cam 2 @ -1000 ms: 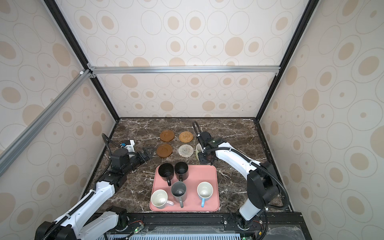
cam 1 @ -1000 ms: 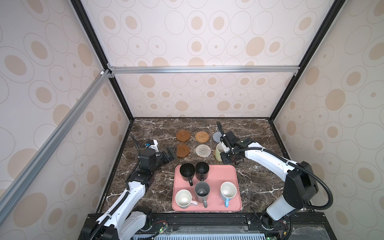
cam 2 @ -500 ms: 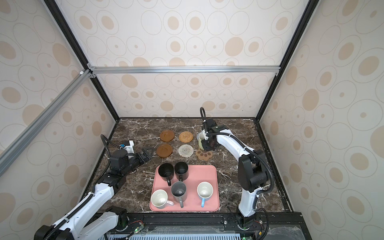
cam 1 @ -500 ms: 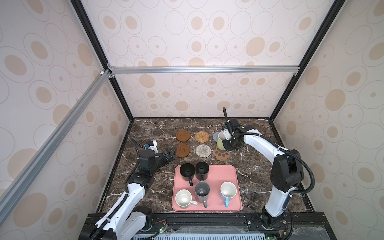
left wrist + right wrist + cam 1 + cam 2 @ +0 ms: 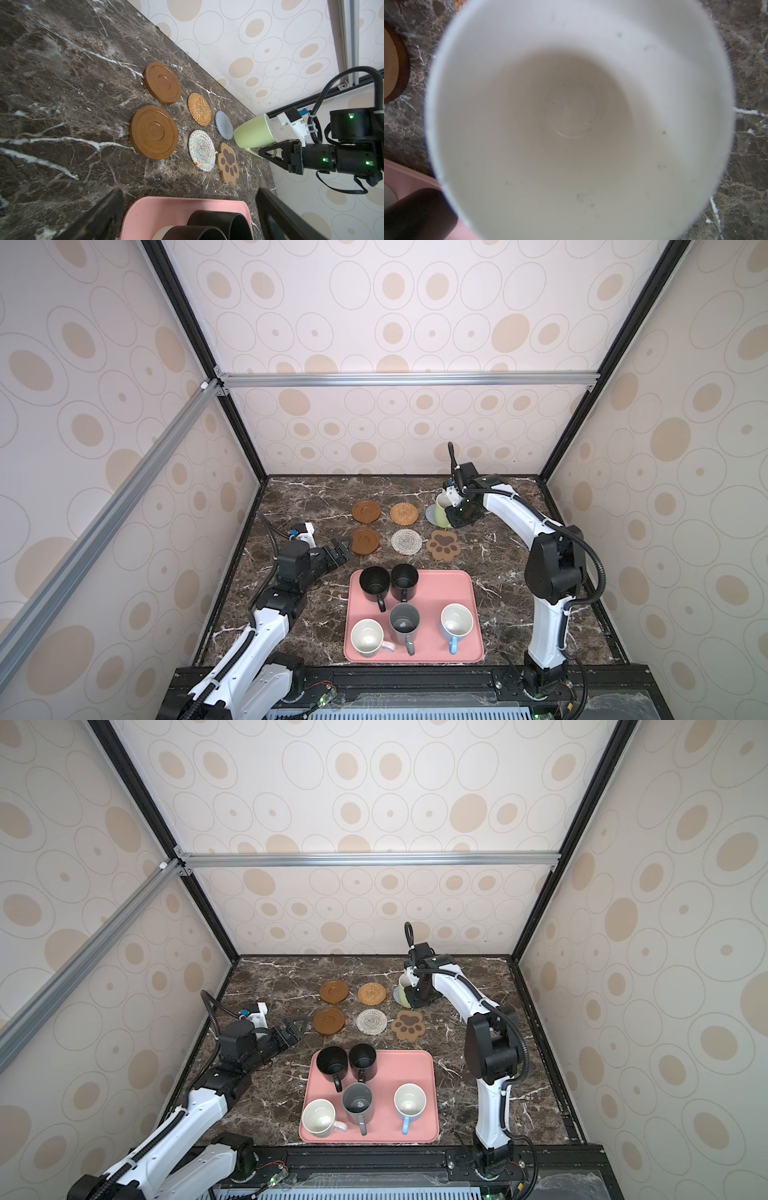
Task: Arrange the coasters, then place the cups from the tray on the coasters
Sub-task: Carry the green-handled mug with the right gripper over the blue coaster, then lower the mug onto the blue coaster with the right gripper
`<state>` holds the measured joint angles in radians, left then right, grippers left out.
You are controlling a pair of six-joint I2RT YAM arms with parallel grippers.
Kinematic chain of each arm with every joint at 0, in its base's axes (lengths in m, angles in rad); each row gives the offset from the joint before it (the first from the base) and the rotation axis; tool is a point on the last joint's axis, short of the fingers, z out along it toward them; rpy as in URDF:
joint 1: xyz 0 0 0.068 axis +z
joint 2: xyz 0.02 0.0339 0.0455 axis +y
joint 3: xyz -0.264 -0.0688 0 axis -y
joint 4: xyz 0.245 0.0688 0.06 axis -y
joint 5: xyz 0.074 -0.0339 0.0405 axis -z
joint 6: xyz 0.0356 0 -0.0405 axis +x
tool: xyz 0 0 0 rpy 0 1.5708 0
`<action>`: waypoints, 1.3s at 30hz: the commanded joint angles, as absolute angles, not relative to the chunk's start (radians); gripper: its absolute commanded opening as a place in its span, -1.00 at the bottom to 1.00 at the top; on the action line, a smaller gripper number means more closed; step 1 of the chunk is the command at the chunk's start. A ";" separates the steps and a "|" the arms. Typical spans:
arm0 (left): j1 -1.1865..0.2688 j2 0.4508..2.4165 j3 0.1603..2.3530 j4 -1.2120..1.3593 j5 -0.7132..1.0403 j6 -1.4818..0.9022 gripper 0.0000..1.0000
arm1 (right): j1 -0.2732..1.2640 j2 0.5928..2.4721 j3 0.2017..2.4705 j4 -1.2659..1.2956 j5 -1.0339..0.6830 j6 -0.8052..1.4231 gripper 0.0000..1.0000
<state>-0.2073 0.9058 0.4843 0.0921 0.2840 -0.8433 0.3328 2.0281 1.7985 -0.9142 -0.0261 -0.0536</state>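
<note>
Since a second ago, the right arm has carried the green mug (image 5: 441, 511) from over the paw coaster (image 5: 443, 545) toward 12 o'clock; the left arm has not moved. Now the right gripper (image 5: 264, 153) is pinching the mug's handle. The mug is over the blue-grey coaster (image 5: 430, 515), at the 3 o'clock end of the far row. Its axis is near upright, a little tilted in the left wrist view, with the handle toward 3 o'clock.

The coaster shows only at the mug's 9 o'clock side, so I judge the mug is somewhat toward 3 o'clock of the coaster's centre. Whether the base touches it I cannot tell. The right arm is the nearer one for setting it down. The left gripper (image 5: 340, 551) is spread and empty, just beside the near brown disc (image 5: 365, 541).

Coasters are six, in two rows of three: two brown discs, one rattan (image 5: 404, 513), one whitish (image 5: 406, 541), the blue-grey and the paw. Mugs are six. Five are on the tray (image 5: 451, 589): two black, one grey, one pink-handled and one blue-handled. The sixth is the green one.
</note>
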 commanded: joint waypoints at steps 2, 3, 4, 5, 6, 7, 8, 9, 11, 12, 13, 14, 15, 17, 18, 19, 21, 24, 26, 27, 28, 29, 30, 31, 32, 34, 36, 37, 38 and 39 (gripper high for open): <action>-0.201 0.883 0.474 0.092 0.273 -0.864 1.00 | 0.319 2.057 1.881 -0.928 -0.036 -0.093 -0.86; -0.201 0.882 0.474 0.091 0.273 -0.866 1.00 | 0.318 2.065 1.895 -0.934 -0.037 -0.099 -0.86; -0.200 0.881 0.475 0.091 0.275 -0.866 1.00 | 0.316 2.076 1.911 -0.939 -0.039 -0.104 -0.85; -0.201 0.881 0.476 0.088 0.276 -0.865 1.00 | 0.313 2.089 1.929 -0.947 -0.044 -0.108 -0.85; -0.201 0.880 0.476 0.086 0.276 -0.866 1.00 | 0.312 2.101 1.944 -0.952 -0.047 -0.111 -0.85; -0.201 0.878 0.476 0.083 0.276 -0.866 1.00 | 0.311 2.113 1.962 -0.959 -0.049 -0.114 -0.85; -0.201 0.875 0.475 0.081 0.274 -0.865 1.00 | 0.308 2.125 1.980 -0.965 -0.051 -0.116 -0.85; -0.201 0.874 0.475 0.080 0.272 -0.868 1.00 | 0.307 2.138 1.995 -0.971 -0.051 -0.117 -0.85; -0.201 0.870 0.472 0.080 0.271 -0.869 1.00 | 0.305 2.163 2.029 -0.985 -0.052 -0.123 -0.85; -0.200 0.867 0.472 0.078 0.270 -0.869 1.00 | 0.305 2.172 2.043 -0.990 -0.051 -0.125 -0.85; -0.201 0.867 0.472 0.078 0.271 -0.868 1.00 | 0.306 2.184 2.056 -0.996 -0.048 -0.127 -0.85; -0.200 0.864 0.473 0.076 0.270 -0.869 1.00 | 0.305 2.193 2.067 -1.001 -0.043 -0.127 -0.85; -0.200 0.864 0.472 0.074 0.270 -0.869 1.00 | 0.304 2.201 2.076 -1.002 -0.041 -0.128 -0.85; -0.201 0.858 0.474 0.069 0.270 -0.868 1.00 | 0.305 2.214 2.091 -1.003 -0.035 -0.129 -0.85; -0.201 0.857 0.474 0.068 0.267 -0.867 1.00 | 0.304 2.219 2.096 -1.003 -0.033 -0.130 -0.85; -0.200 0.856 0.474 0.067 0.267 -0.868 1.00 | 0.304 2.225 2.102 -1.003 -0.032 -0.128 -0.85; -0.200 0.854 0.472 0.064 0.267 -0.867 1.00 | 0.304 2.236 2.113 -1.002 -0.022 -0.127 -0.85; -0.201 0.859 0.471 0.067 0.271 -0.867 1.00 | 0.304 2.255 2.140 -1.005 -0.006 -0.122 -0.84; -0.201 0.863 0.472 0.070 0.273 -0.868 1.00 | 0.305 2.269 2.164 -1.011 0.000 -0.123 -0.84; -0.200 0.864 0.474 0.072 0.275 -0.867 1.00 | 0.305 2.277 2.170 -1.014 0.002 -0.124 -0.84; -0.201 0.867 0.475 0.073 0.276 -0.868 1.00 | 0.304 2.285 2.182 -1.018 0.003 -0.125 -0.84; -0.201 0.867 0.477 0.073 0.275 -0.867 1.00 | 0.305 2.292 2.195 -1.022 0.005 -0.127 -0.84; -0.201 0.869 0.479 0.074 0.276 -0.867 1.00 | 0.304 2.300 2.205 -1.026 0.007 -0.126 -0.84; -0.200 0.870 0.480 0.073 0.276 -0.866 1.00 | 0.304 2.308 2.216 -1.029 0.008 -0.127 -0.84; -0.201 0.869 0.480 0.073 0.276 -0.866 1.00 | 0.303 2.314 2.224 -1.032 0.009 -0.128 -0.84; -0.201 0.867 0.479 0.070 0.276 -0.866 1.00 | 0.302 2.324 2.239 -1.034 0.012 -0.127 -0.84; -0.201 0.865 0.477 0.069 0.277 -0.867 1.00 | 0.302 2.333 2.250 -1.034 0.011 -0.127 -0.84; -0.201 0.863 0.474 0.068 0.277 -0.867 1.00 | 0.302 2.337 2.254 -1.034 0.009 -0.128 -0.84; -0.201 0.861 0.473 0.066 0.278 -0.867 1.00 | 0.303 2.341 2.258 -1.032 0.008 -0.128 -0.84; -0.201 0.858 0.471 0.065 0.276 -0.867 1.00 | 0.304 2.345 2.261 -1.031 0.008 -0.129 -0.84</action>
<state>-0.2073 0.8692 0.4721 0.0719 0.2817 -0.8536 0.3073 2.3417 2.2116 -1.0340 0.0032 -0.1139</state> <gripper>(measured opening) 0.999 0.163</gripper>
